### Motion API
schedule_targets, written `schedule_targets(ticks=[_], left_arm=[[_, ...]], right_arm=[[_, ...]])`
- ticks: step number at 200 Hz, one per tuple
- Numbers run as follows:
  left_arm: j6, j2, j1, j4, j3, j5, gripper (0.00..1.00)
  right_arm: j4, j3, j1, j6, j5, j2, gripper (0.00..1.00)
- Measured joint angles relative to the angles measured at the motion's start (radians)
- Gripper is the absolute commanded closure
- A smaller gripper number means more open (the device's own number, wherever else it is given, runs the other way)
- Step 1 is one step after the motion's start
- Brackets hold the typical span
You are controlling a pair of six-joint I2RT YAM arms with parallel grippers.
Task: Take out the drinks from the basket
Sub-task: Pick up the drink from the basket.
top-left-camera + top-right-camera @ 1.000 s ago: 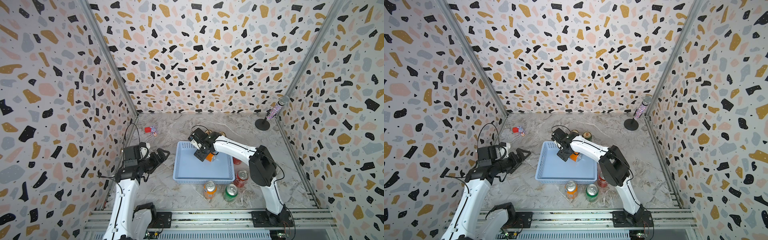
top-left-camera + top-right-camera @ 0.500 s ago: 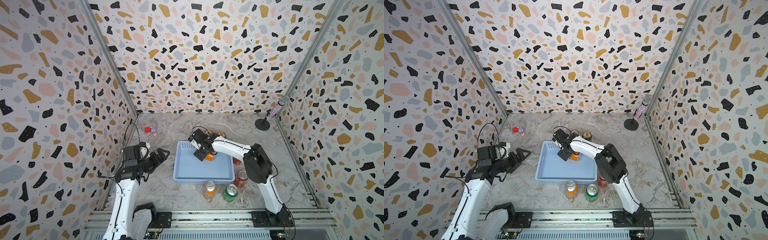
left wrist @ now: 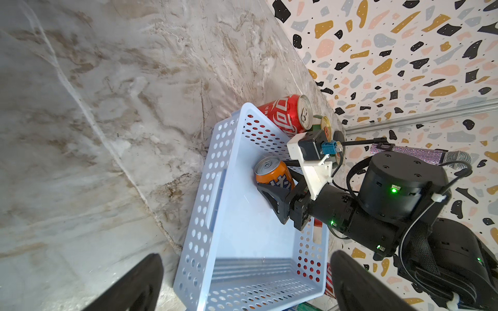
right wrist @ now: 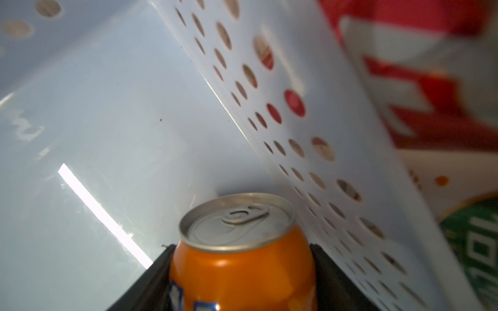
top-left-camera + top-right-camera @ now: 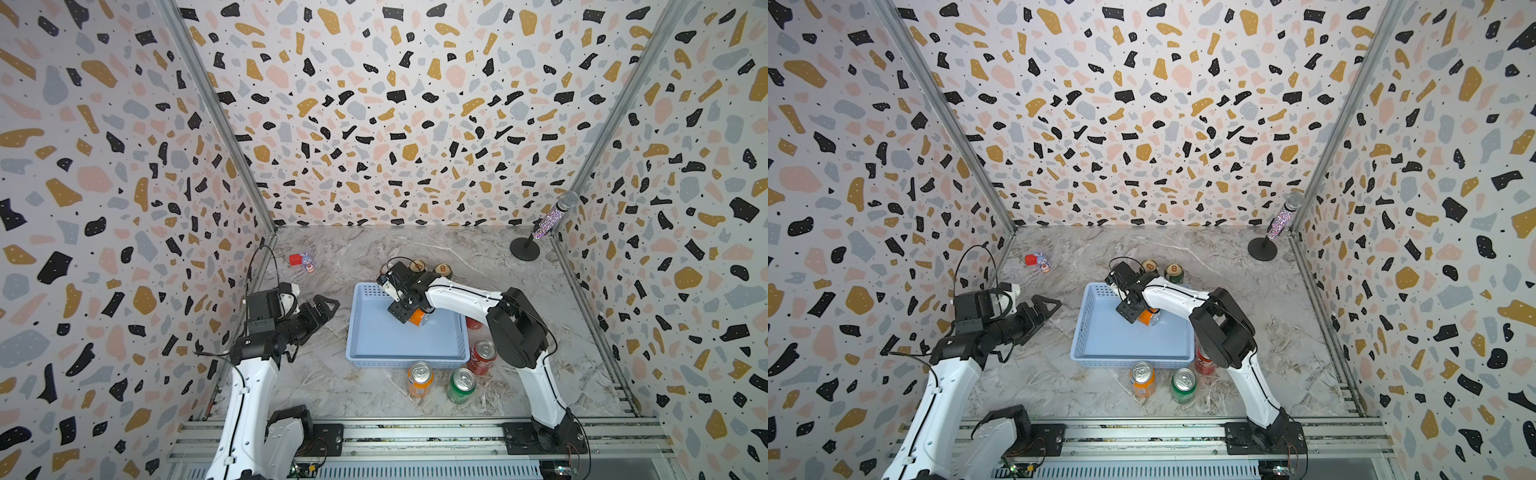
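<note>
Right fingers (image 4: 334, 280) flank orange can (image 4: 242, 264), touching (inside basket (image 4: 134, 121)).

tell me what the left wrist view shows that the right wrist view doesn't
Only the left wrist view: the right arm seen from outside, a red can and a gold-topped can just outside the basket's corner, the microphone, the marble table, and the open left pincer. Only the right wrist view: a light streak on the basket floor and white print on a green can beyond the wall. Both: the orange can in the basket, the right pincer closed on its sides.
</note>
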Motion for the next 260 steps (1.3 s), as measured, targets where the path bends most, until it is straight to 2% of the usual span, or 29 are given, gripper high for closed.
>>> schedule_targets(ticks=[44,72,117,163,260], left_arm=[[0.0,-0.002,0.0,0.001,-0.003,0.0,0.0],[-0.009,-0.01,0.0,0.0,-0.004,0.002,0.0],[-0.049,-0.058,0.0,0.0,-0.004,0.018,0.0],[-0.093,-0.113,0.0,0.0,-0.004,0.053,0.0],[-0.123,-0.193,0.0,-0.01,-0.05,0.078,0.0]], right_arm=[[0.078,-0.071,0.0,0.015,-0.018,-0.04,0.91],[0.113,-0.15,0.002,0.042,-0.074,-0.099,1.0],[0.16,-0.265,0.01,0.106,-0.172,-0.225,1.0],[0.308,-0.34,0.014,0.179,-0.224,-0.369,1.0],[0.674,-0.605,0.043,0.367,-0.32,-0.477,1.0]])
